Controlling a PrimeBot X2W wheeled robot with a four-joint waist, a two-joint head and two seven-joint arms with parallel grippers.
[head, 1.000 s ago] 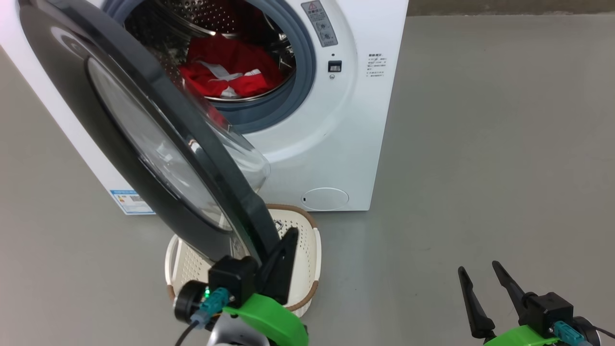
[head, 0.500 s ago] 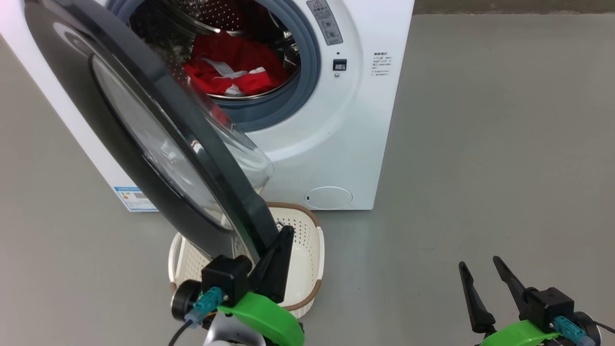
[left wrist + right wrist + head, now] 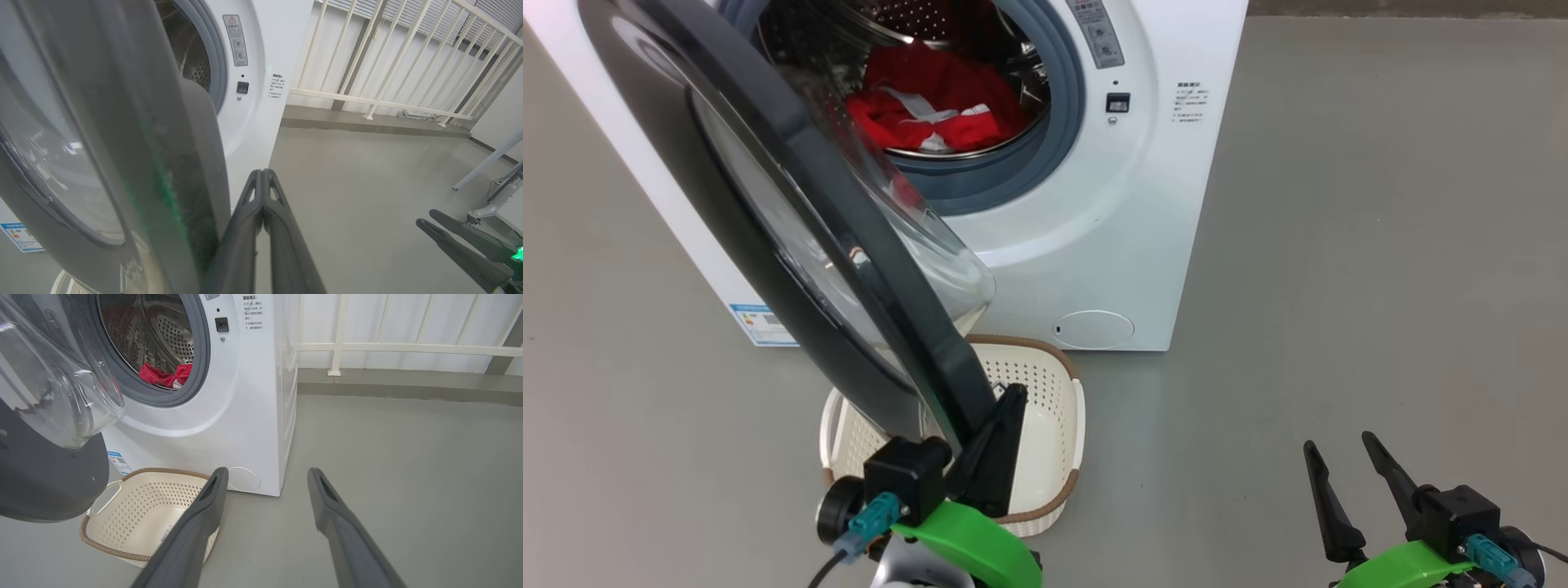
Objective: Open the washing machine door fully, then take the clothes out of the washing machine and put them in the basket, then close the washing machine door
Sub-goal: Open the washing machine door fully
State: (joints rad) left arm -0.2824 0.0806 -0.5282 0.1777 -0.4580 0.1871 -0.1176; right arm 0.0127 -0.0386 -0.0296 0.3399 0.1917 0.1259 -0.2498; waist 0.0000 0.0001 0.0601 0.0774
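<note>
The washing machine door (image 3: 645,122) stands partly open, its black rim and glass bowl hanging over the basket (image 3: 1045,425). My left gripper (image 3: 1013,394) is shut with nothing in it, and its fingers lie against the inner side of the door's lower rim (image 3: 122,122). Its closed tips (image 3: 261,173) point at the washing machine (image 3: 1143,204). Red and white clothes (image 3: 939,106) lie in the steel drum. My right gripper (image 3: 1338,445) hovers open over the floor at lower right. The right wrist view has the basket (image 3: 135,470) left of those fingers (image 3: 267,473), with the clothes (image 3: 163,377) behind.
Grey floor (image 3: 1339,245) stretches wide to the right of the machine. A white railing (image 3: 388,102) on a low kerb runs behind it. A slanted white post and some equipment (image 3: 490,159) stand at the far right in the left wrist view.
The head camera has shifted, sliding the machine and basket rightward in the picture. Against the machine, the door and my left gripper have swung slightly further out. The right gripper stays open.
</note>
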